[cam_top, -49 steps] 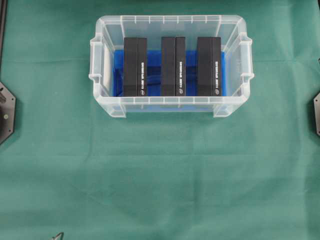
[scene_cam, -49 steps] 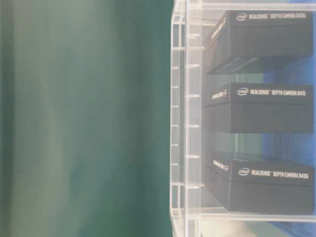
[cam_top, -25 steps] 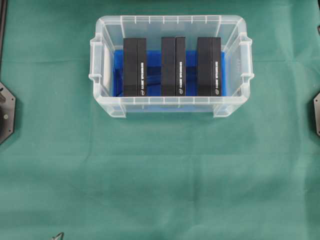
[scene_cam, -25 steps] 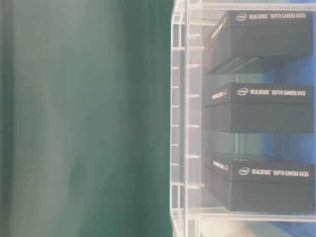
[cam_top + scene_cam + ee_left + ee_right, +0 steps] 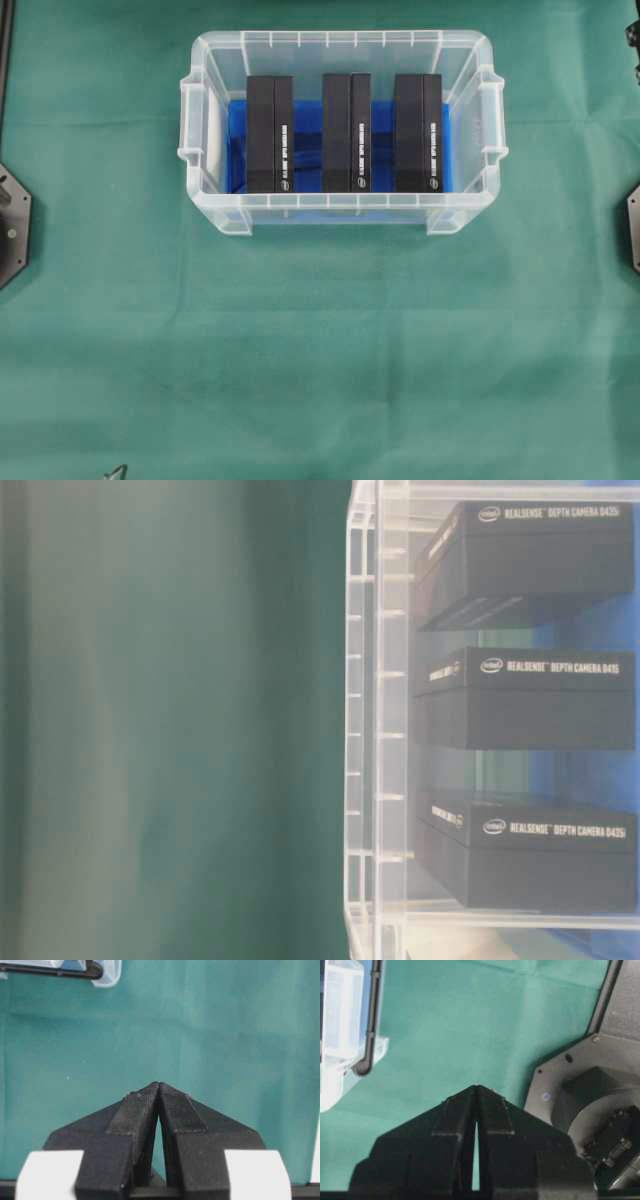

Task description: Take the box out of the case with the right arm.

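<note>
The clear case (image 5: 205, 110) with a blue floor stands at the back middle of the green cloth. Three black boxes stand side by side in it: left (image 5: 270, 133), middle (image 5: 346, 131), right (image 5: 418, 132). The table-level view shows the case wall (image 5: 375, 730) and the boxes (image 5: 525, 700) through it. My right gripper (image 5: 477, 1087) is shut and empty over the cloth, with a corner of the case (image 5: 340, 1035) off to its left. A black part of the right arm (image 5: 633, 35) shows at the overhead view's right edge. My left gripper (image 5: 158, 1084) is also shut and empty, far from the case corner (image 5: 107, 972).
Black arm base plates sit at the left edge (image 5: 12, 225) and the right edge (image 5: 633, 228) of the cloth. In the right wrist view a black arm base (image 5: 590, 1100) lies close on the gripper's right. Green cloth (image 5: 320, 360) covers the table in front of the case.
A black part of the right arm at the overhead view's right edge has moved toward the top corner. The case and boxes have not moved.
</note>
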Controlling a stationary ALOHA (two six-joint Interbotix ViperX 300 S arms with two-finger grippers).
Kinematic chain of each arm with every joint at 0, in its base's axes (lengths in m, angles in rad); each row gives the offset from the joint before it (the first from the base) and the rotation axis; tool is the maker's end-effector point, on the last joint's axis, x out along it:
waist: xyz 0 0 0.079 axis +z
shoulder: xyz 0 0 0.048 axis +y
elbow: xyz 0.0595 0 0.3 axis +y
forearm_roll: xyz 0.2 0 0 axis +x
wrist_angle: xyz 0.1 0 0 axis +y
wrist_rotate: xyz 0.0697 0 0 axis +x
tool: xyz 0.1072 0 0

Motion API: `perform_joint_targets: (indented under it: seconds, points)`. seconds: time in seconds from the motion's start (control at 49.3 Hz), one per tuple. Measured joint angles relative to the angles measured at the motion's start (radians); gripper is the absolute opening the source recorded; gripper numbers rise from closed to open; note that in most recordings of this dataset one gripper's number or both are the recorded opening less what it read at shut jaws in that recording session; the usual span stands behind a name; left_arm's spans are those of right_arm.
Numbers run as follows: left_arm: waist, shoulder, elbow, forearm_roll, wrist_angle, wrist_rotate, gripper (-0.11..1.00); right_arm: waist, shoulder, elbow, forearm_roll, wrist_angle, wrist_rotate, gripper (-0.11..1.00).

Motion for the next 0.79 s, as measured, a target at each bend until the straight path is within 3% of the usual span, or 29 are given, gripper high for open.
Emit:
perform_joint_targets:
  seconds: [0.081, 0.244, 0.325, 0.386, 0.791]
  points:
    - [0.000, 0.000, 0.000, 0.000, 0.000, 0.000, 0.00, 0.002, -0.002, 0.003, -0.003, 0.000, 0.002, 0.28]
    - [0.000, 0.002, 0.000, 0.000, 0.000, -0.002, 0.00, 0.000, -0.002, 0.025, -0.018, 0.003, 0.003, 0.77]
    - [0.000, 0.000, 0.000, 0.000, 0.000, -0.003, 0.00, 0.000, -0.002, 0.032, -0.020, 0.003, 0.009, 0.93]
    - [0.000, 0.000, 0.000, 0.000, 0.000, -0.006, 0.00, 0.000, -0.002, 0.035, -0.020, 0.003, 0.015, 0.97]
    - [0.000, 0.000, 0.000, 0.000, 0.000, -0.009, 0.00, 0.000, -0.002, 0.037, -0.020, 0.003, 0.031, 0.96]
